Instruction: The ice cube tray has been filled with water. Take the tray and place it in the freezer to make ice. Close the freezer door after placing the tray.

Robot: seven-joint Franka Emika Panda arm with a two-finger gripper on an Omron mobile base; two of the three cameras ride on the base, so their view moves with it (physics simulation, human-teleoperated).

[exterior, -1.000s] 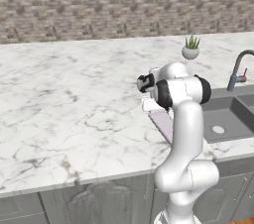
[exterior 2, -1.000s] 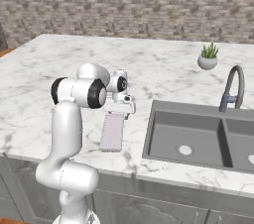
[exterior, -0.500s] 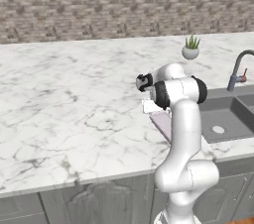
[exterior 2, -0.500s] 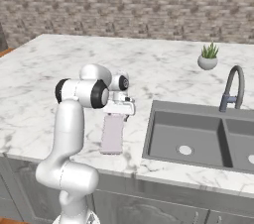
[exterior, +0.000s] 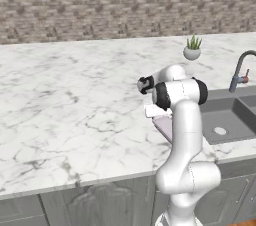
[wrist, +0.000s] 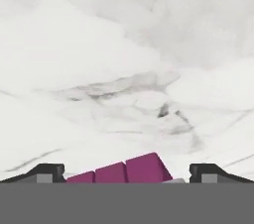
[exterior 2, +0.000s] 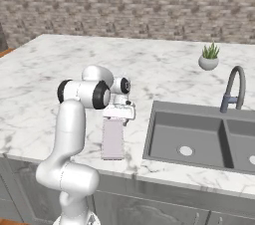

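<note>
Both fingers of the gripper [wrist: 127, 172] stand spread wide, holding the ice cube tray's [exterior 2: 112, 138] far end on the marble counter [exterior 2: 60, 64].

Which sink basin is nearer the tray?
The basin on the side away from the faucet, toward the arm. The tray lies on the counter just beside its outer rim, held by the gripper; the other basin lies beyond it.

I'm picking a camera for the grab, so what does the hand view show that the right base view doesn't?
Hand view: the fingertips wide apart, with the tray's far end between them, showing magenta cells. Right base view: the whole pale tray lying flat near the counter edge, left of the sink, plus the faucet and plant. Both: tray on marble.
</note>
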